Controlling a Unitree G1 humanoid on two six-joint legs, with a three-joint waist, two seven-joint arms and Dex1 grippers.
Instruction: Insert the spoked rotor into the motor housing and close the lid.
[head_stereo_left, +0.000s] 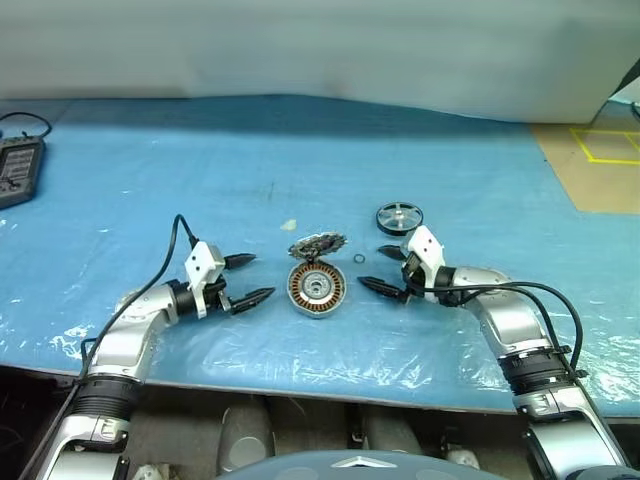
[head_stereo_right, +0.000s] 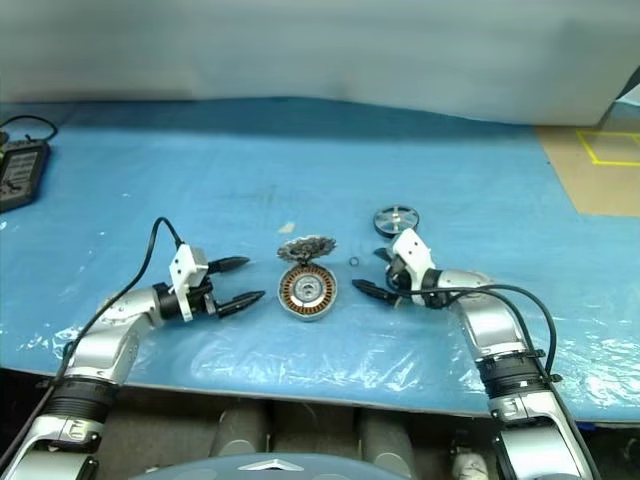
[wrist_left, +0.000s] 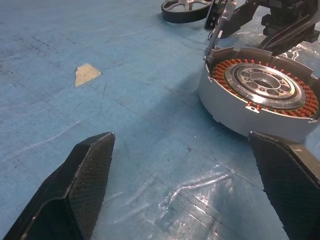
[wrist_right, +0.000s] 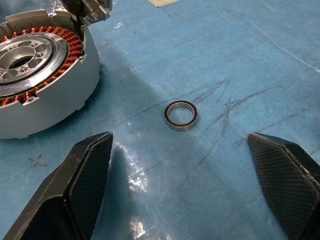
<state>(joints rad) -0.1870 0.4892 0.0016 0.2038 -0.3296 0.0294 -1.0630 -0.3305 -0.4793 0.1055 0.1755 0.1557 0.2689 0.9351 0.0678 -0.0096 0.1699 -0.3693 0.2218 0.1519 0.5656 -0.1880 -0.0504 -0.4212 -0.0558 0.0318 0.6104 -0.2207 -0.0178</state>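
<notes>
While both sets of jaws stand wide and empty, the spoked rotor (head_stereo_left: 399, 217) lies at twelve o'clock from the right gripper (head_stereo_left: 385, 270), the nearer arm.

housing left side: bare mat (head_stereo_left: 150, 190), approach unblocked
housing right side: small ring (head_stereo_left: 359, 259) lying near motor housing (head_stereo_left: 316, 288)
behind housing: raised lid (head_stereo_left: 317, 244), spoked rotor (head_stereo_left: 399, 216) beyond
</notes>
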